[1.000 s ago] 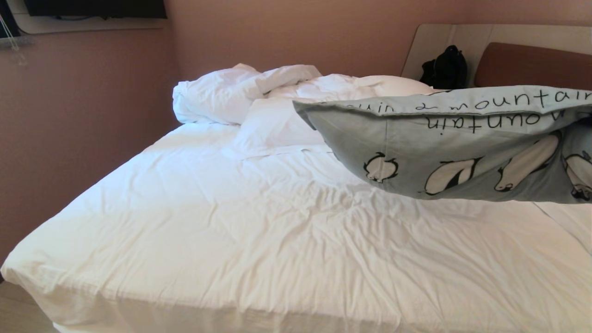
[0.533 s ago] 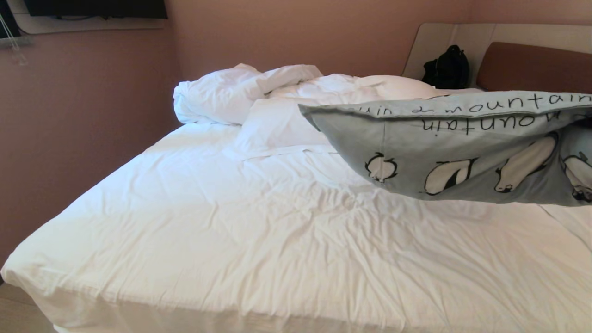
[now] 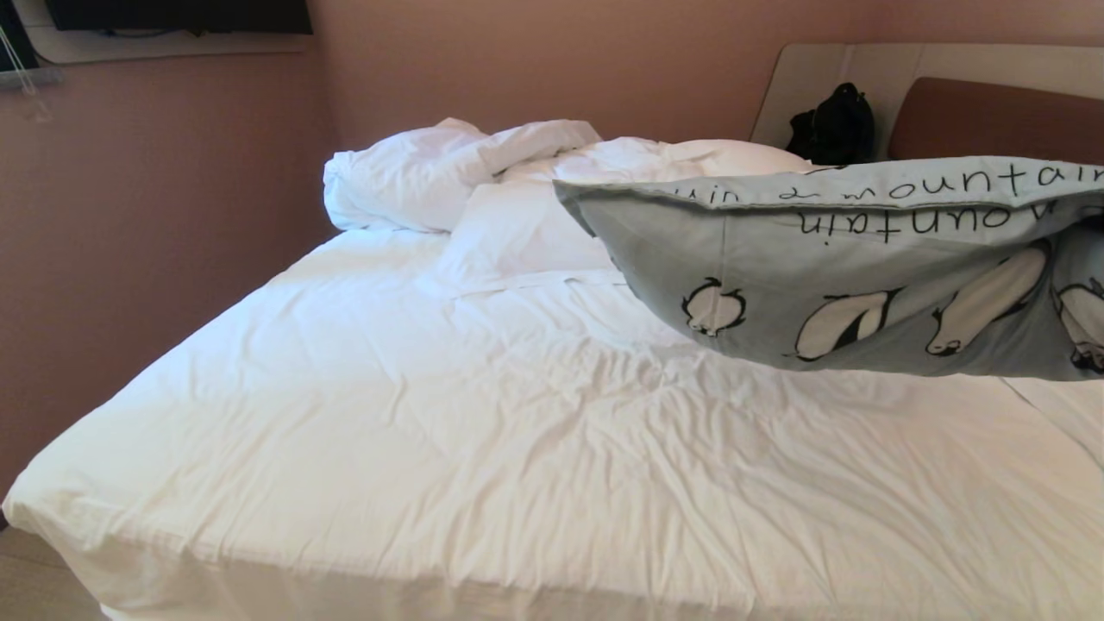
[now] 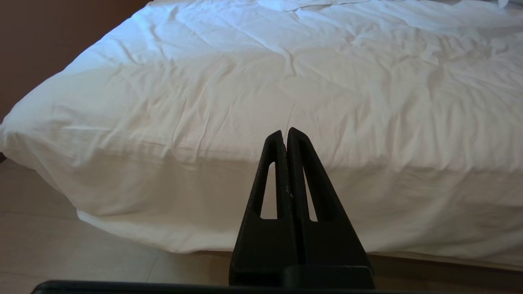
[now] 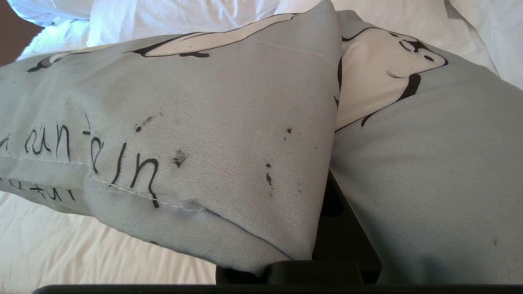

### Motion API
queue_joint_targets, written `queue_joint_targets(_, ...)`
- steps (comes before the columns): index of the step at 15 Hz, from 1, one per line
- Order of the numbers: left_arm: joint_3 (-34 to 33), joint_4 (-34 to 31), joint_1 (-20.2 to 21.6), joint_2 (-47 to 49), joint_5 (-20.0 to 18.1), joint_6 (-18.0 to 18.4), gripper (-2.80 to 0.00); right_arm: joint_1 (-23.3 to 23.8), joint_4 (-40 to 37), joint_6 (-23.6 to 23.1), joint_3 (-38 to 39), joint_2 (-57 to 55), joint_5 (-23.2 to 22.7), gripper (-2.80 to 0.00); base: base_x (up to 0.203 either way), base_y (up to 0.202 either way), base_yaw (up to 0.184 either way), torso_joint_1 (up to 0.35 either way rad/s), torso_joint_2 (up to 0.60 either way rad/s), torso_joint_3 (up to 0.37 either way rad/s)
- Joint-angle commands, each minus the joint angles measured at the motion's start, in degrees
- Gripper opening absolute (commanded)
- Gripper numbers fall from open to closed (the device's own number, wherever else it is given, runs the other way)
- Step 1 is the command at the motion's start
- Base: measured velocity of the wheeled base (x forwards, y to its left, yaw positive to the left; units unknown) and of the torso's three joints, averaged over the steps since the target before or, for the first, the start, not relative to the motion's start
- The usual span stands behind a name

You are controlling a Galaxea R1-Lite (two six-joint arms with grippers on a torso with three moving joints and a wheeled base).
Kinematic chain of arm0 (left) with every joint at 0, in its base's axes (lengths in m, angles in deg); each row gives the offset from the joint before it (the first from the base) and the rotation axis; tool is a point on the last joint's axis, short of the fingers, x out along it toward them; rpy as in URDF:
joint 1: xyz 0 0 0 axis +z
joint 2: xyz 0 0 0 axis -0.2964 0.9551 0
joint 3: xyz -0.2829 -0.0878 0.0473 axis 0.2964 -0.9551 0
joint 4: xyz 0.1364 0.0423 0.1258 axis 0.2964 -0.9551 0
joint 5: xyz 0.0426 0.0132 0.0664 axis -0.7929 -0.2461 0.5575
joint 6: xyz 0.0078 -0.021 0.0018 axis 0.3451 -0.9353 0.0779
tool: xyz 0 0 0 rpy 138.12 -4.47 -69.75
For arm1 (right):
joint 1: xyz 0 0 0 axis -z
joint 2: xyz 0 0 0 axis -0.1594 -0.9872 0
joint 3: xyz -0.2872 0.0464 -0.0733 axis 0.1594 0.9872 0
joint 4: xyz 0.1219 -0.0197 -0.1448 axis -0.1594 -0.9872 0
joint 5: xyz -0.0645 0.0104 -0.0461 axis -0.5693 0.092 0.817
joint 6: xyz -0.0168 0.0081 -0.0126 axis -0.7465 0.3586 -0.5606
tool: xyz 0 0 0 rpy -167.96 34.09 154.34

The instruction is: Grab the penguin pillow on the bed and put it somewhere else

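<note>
**Pillow lifted, drop-off pending**

Left gripper [image 4: 285,132] parked low at foot-end edge of bed [image 3: 483,448] — fingers pressed together, nothing between them, no part in the carry. Floor tiles below it in left wrist view.

Rumpled white duvet [image 3: 431,172] heaped near far left corner; white pillow [image 3: 517,233] just beside it, flat on sheet.

Penguin pillow [image 3: 862,276] off the mattress — hanging in air over right half of bed, long side roughly level, free end pointing left, shadow on sheet beneath. Lettered seam on top, penguins below.

Right gripper [image 5: 327,212] out of head view; in right wrist view buried in a fold of pillow fabric, jaws clamped tight on cloth, pillow bulging both sides of pinch.

Black bag [image 3: 832,129] against headboard [image 3: 975,112], behind pillow.

Status, judged: pickup done. Remaining: carry to another spot, lower, release. Destination not evident. Single-fold grip — slip possible on swing.
</note>
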Motion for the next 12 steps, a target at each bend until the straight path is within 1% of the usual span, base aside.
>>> queue_joint_targets(1, -0.1, -0.1, 0.0, 0.0, 0.0, 0.0, -2.8, 0.0, -0.1, 0.1, 0.1, 0.2, -0.1, -2.8, -0.131, 0.0, 0.005, 0.007, 0.0, -0.004)
queue_joint_targets(12, -0.1, 0.0, 0.0, 0.0, 0.0, -0.1, -2.8, 0.0, -0.1, 0.0, 0.3, 0.4, 0.0, -2.8, -0.189, 0.0, 0.001, 0.001, 0.0, 0.003)
